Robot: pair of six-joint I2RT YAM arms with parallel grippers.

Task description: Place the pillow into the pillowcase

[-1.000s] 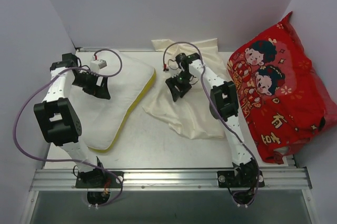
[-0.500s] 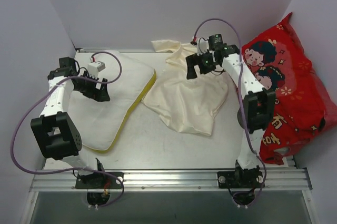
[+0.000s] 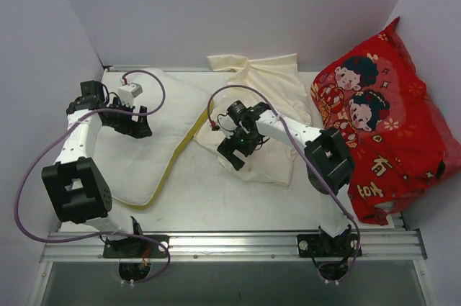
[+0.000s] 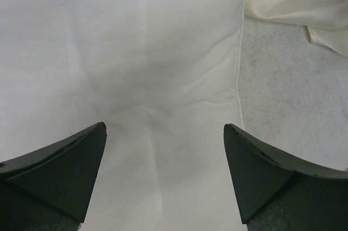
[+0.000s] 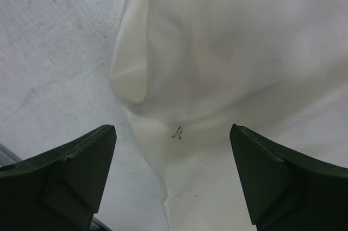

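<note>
The white pillow (image 3: 144,155) with a yellow piped edge (image 3: 176,155) lies at the left of the table. My left gripper (image 3: 135,123) is open just above the pillow's far part; the left wrist view shows its jaws (image 4: 165,128) wide apart over the white pillow (image 4: 136,51), with nothing between them. The cream pillowcase (image 3: 277,97) lies wrinkled in the middle, right of the pillow. My right gripper (image 3: 234,151) is open above the pillowcase's near-left corner; the right wrist view shows its jaws (image 5: 169,128) spread over a folded edge of the pillowcase (image 5: 217,51).
A red cushion (image 3: 385,126) printed with cartoon children leans against the right wall. Grey walls close in the back and both sides. Bare table (image 3: 216,194) shows in front of the pillowcase, and between pillow and pillowcase (image 4: 288,95).
My right arm swung up to the far right over the pillowcase, then came back down to its near-left corner. The pillowcase still lies in about the same place. The left gripper barely moved.
</note>
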